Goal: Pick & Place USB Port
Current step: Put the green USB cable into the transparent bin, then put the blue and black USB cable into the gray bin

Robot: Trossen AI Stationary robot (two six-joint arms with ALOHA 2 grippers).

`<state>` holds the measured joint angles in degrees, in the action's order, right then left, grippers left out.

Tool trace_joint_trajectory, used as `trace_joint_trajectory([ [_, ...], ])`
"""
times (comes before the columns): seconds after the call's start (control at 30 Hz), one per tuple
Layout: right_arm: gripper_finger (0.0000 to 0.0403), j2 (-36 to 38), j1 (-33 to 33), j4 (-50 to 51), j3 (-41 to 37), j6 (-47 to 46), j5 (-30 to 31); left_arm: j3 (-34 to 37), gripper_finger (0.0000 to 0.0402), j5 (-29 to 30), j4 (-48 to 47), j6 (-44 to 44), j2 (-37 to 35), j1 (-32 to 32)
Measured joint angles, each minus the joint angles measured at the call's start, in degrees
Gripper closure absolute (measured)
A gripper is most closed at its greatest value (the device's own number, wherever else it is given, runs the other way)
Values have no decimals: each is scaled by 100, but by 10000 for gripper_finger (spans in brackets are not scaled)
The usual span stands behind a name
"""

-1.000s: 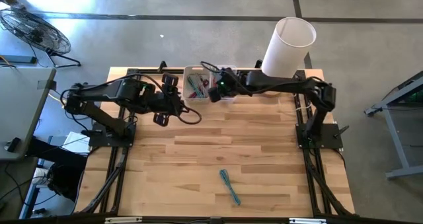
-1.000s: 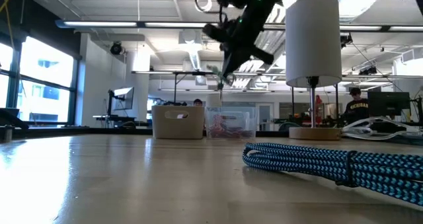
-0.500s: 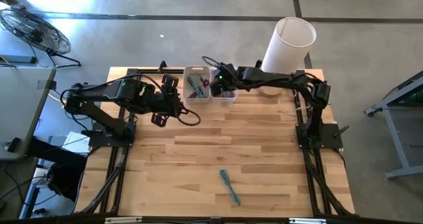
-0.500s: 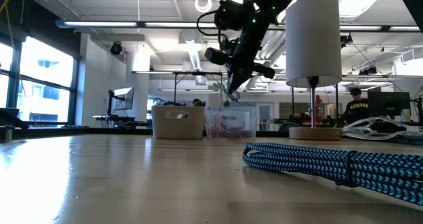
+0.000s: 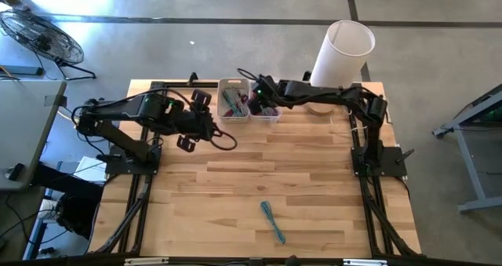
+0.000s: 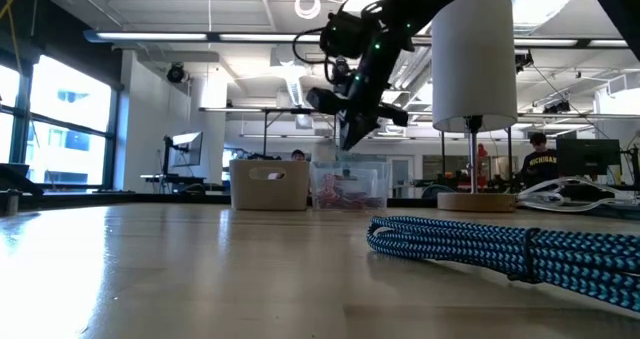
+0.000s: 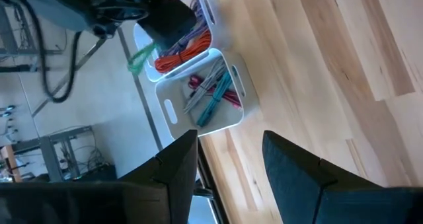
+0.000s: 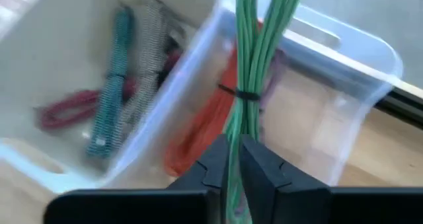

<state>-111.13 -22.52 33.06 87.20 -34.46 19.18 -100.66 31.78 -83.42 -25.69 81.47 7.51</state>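
Note:
My right gripper (image 5: pixel 256 92) is shut on a bundled green cable (image 8: pixel 255 45) and hovers above two bins at the table's far edge. These are a white bin (image 5: pixel 232 101) of coiled cables and a clear bin (image 5: pixel 268 111) with orange and purple cables. The right wrist view looks down on the wall between the white bin (image 8: pixel 79 85) and the clear bin (image 8: pixel 344 72). My left gripper (image 7: pixel 228 164) is open above bare table, to the left of the bins (image 5: pixel 188 140). A blue braided cable (image 5: pixel 273 221) lies flat near the table's near edge. My right gripper pinches the green cable between its two fingers (image 8: pixel 218 159), on the strands just below a black tie (image 8: pixel 246 95). The bundle is lifted clear, runs on past the fingertips and hangs over the rims of the bins.
A white lamp (image 5: pixel 343 54) stands at the far right corner, close behind my right arm. The blue cable (image 6: pixel 500 244) fills the near right of the low view. Open wood lies across the table's middle (image 5: pixel 298 164).
My right gripper has carried the green cable a little toward the far edge, over the bins, and has dipped slightly lower. The gripper has stayed shut on the cable. My left arm has barely shifted.

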Motion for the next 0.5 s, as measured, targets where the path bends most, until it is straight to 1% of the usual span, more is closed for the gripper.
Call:
trace_joint_trajectory([
  [0.17,349,39,11,-172,0,156,-47,0,237,-1,-106,26,0,0],
  [0.33,340,56,2,-145,0,170,-275,2,237,-52,-138,51,0,0],
  [0.4,341,95,8,-185,6,352,-503,1,237,-90,-201,66,0,0],
  [0.43,342,151,6,-210,35,529,-747,2,237,-91,-239,66,0,0],
  [0.5,344,291,18,-277,99,933,-1427,2,237,-94,-303,69,0,0],
])
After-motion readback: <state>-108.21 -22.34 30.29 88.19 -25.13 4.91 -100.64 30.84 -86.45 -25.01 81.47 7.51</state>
